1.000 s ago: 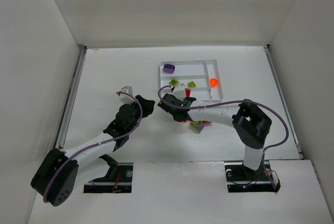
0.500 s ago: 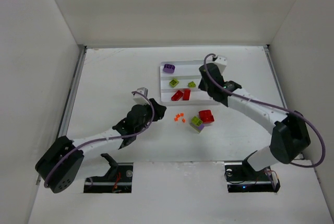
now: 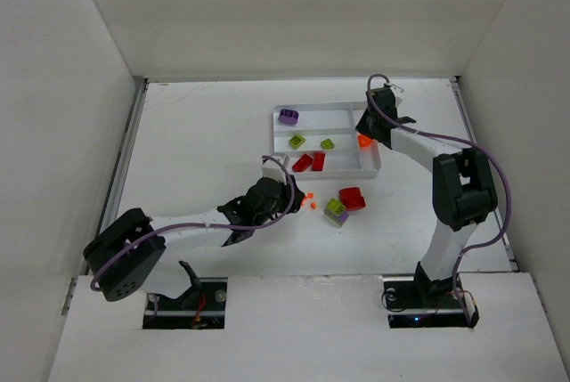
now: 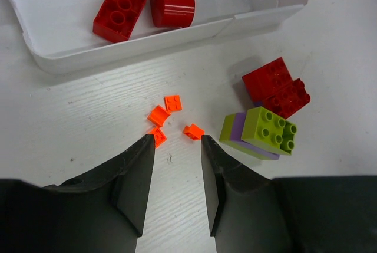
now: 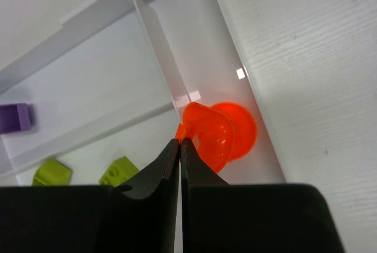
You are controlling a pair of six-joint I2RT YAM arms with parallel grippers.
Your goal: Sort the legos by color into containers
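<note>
The white tray [image 3: 325, 107] holds a purple lego [image 3: 288, 116], two green legos [image 3: 297, 141], two red legos [image 3: 309, 162] and an orange round piece [image 3: 364, 141] in the end slot. My right gripper [image 5: 179, 140] is shut over that slot, a tiny orange lego [image 5: 181, 130] pinched at its tips, just above the orange round piece [image 5: 227, 132]. My left gripper [image 4: 177, 138] is open low over several tiny orange legos [image 4: 158, 115] on the table. A red brick [image 4: 275, 86] and a green-purple stack [image 4: 259, 132] lie to the right of them.
The tray's near wall [image 4: 147, 43] is just beyond the orange pieces, with two red bricks [image 4: 121, 5] behind it. White enclosure walls stand on three sides of the table [image 3: 196, 133]. The right arm [image 3: 445, 155] stretches along the tray's right side.
My right gripper swung from the orange pieces at table centre up to the tray's end slot. My left gripper moved right to the orange pieces.
</note>
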